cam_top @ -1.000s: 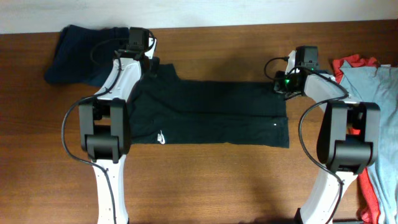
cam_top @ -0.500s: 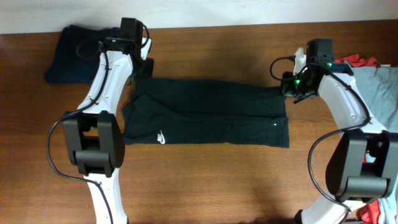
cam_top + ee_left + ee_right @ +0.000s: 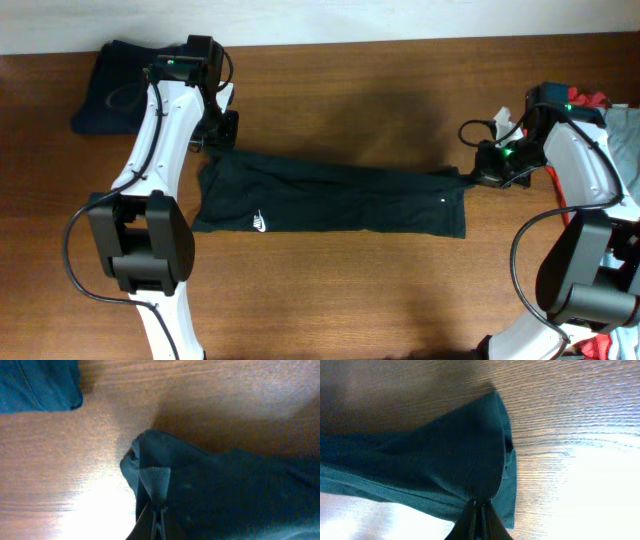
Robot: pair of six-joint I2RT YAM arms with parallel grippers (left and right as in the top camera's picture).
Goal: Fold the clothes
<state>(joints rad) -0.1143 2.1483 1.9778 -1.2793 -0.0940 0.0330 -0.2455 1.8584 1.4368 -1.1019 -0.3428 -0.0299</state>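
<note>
From above, we see the left arm reaching up the table from its base and bending back at the wrist, so that the left gripper comes down on the far left corner of the black T-shirt. The right arm bows outward and turns inward, bringing the right gripper to the far right corner. The shirt lies stretched between them as a long band at mid-table, its white logo near the left end. The jaws themselves are too small for us to read here. A navy garment lies at the far left corner, partly behind the left arm. A red garment and a grey-blue garment sit at the right edge, cut off by the frame and the right arm.

In the left wrist view, the left gripper has its fingers pressed together on a gathered fold of the black T-shirt, with the navy garment well apart at the top left corner.

In the right wrist view, the right gripper is clamped on the hem of the black T-shirt, which hangs taut above the table.
</note>
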